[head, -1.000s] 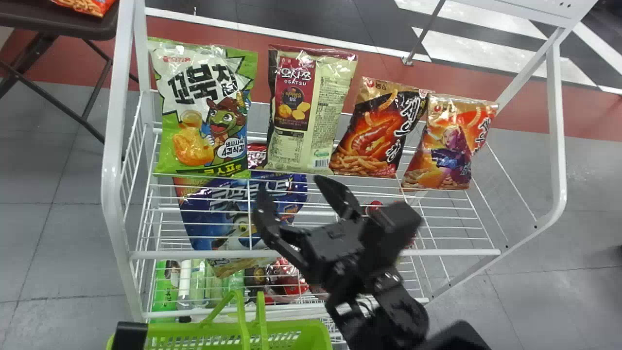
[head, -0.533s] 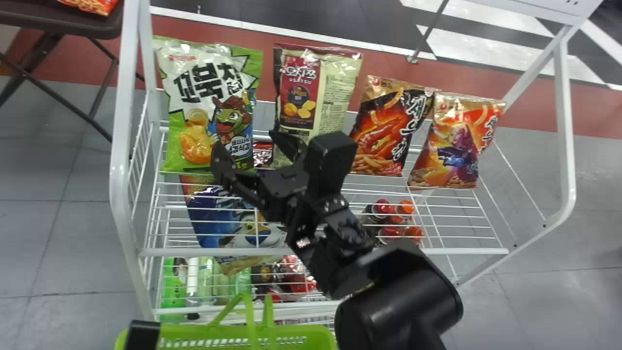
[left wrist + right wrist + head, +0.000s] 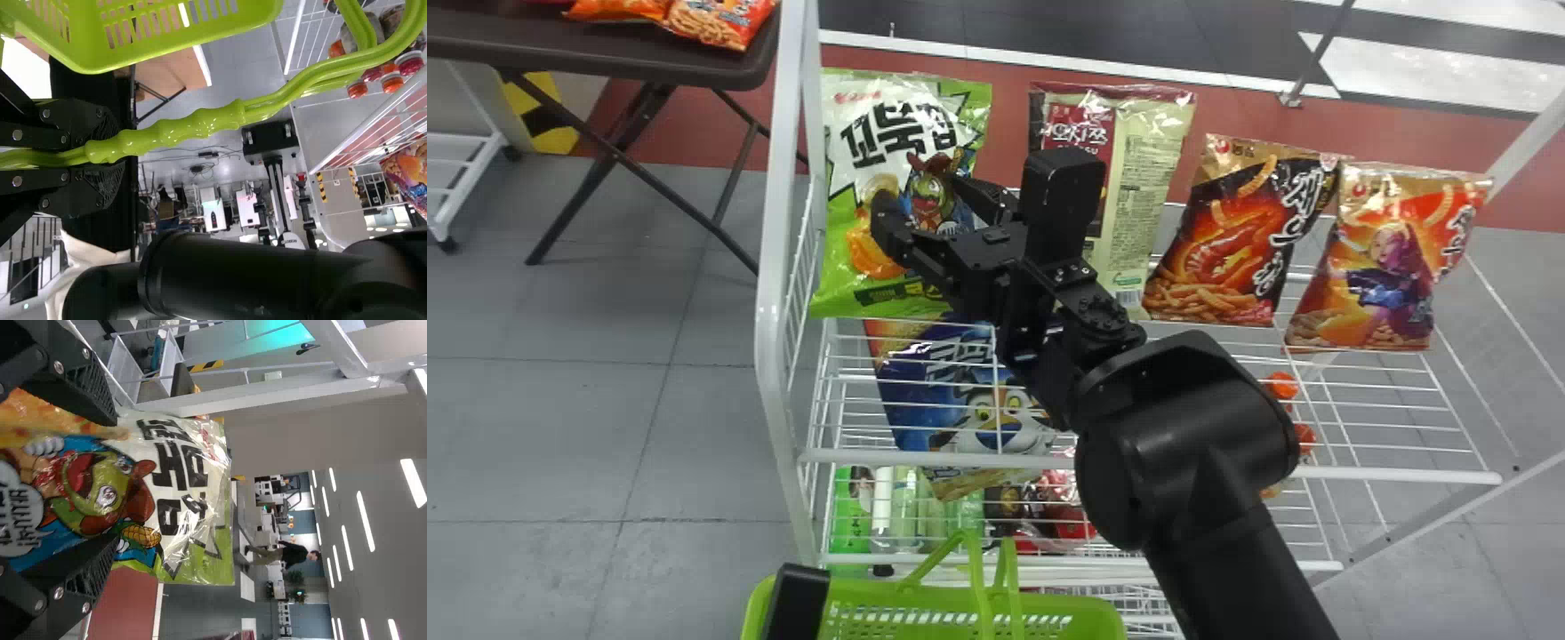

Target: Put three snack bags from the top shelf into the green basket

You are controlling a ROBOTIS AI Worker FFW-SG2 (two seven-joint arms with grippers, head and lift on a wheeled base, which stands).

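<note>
In the head view my right gripper (image 3: pixel 925 203) is open in front of the green-and-white snack bag (image 3: pixel 849 178) at the top shelf's left end. The right wrist view has the gripper (image 3: pixel 113 481) with its fingers spread to either side of the upright bag (image 3: pixel 200 550). Right of it stand a cream-and-maroon bag (image 3: pixel 1143 191), a black-and-orange bag (image 3: pixel 1227 240) and an orange bag (image 3: pixel 1383 267). Part of my left gripper (image 3: pixel 796 600) is by the green basket (image 3: pixel 1085 613); in the left wrist view the gripper (image 3: pixel 100 157) is shut on the basket's handle (image 3: pixel 180 133).
The white rack's left post (image 3: pixel 769 293) rises just left of the green-and-white bag, and its front rail (image 3: pixel 1183 467) crosses below. A blue bag (image 3: pixel 925 400) and bottles (image 3: pixel 885 507) are on lower levels. A dark table (image 3: pixel 605 53) stands at the back left.
My right gripper has moved left and farther forward, from over the shelf wires to the green-and-white bag. The head view has swung left, so rack and basket appear farther right in it.
</note>
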